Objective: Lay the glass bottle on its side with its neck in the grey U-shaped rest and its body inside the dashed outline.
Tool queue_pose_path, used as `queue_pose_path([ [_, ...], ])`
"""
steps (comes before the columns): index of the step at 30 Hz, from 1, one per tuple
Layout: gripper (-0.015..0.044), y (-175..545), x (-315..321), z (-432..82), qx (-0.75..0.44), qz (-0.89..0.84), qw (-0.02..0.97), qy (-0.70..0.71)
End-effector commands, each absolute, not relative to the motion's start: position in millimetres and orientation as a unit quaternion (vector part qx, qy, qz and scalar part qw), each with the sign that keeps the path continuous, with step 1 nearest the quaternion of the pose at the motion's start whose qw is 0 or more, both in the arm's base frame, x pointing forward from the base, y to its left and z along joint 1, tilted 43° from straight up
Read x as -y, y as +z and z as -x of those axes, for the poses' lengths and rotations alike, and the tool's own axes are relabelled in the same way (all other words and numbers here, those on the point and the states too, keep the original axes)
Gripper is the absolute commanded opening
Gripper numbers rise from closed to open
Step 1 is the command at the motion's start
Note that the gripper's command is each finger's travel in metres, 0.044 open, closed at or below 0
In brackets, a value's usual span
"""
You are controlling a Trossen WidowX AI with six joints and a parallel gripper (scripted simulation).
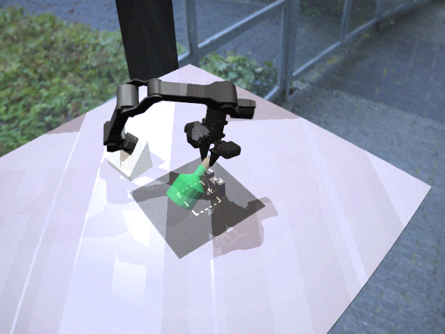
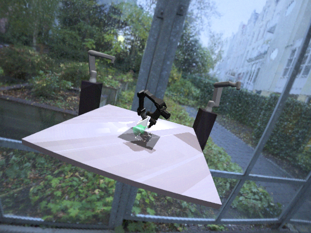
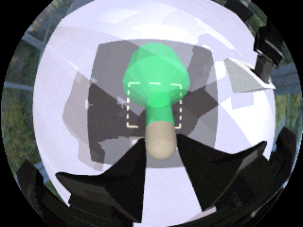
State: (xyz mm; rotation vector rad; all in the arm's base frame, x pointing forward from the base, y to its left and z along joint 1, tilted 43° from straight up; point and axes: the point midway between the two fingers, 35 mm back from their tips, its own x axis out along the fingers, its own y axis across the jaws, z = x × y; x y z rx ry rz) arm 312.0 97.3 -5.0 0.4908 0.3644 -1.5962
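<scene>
bottle: green glass bottle [image 1: 185, 190] [image 2: 138, 129] [image 3: 156, 76], tilted, body to the left and nearer in the top view, neck rising far and right. Still to be laid in place.
cap end: tan tip [image 1: 206, 162] [image 3: 161, 141] of the neck, up between the fingers.
hand: black hand [image 1: 208, 161] [image 2: 149, 125] [image 3: 161, 140], clenched on the bottle at the tip of its neck, pointing down.
outline: dashed outline [image 1: 208, 208] [image 3: 128, 106], partly overlapped by the body in the top view. Can't tell if the base touches down.
rest: grey U-shaped rest [image 1: 219, 187], right of the bottle in the top view; neck not in it.
mat: dark square mat [image 1: 179, 237] [image 2: 154, 143] [image 3: 109, 61], under outline and rest.
wedge: pale wedge-like block [image 1: 142, 165] [image 3: 243, 78], left of the mat, far side, near the arm's lower links.
arm: black arm [image 1: 190, 91] [image 2: 150, 96], arched over the far side.
counter: pale counter [image 1: 287, 251] [image 2: 150, 165] [image 3: 52, 95], carries mat and block.
beyond: two grey-brown arms, left [image 2: 92, 63] and right [image 2: 217, 96] past the far edges.
</scene>
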Motion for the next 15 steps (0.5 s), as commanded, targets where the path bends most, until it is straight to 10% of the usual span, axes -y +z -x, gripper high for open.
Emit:
queue_pose_path([
  [1,0.0116,-14.6,-98.0,-314.6,-0.16,-0.217,0.656,-0.705],
  [15,0.0116,-32.5,-99.5,-317.7,-0.161,-0.218,0.657,-0.704],
])
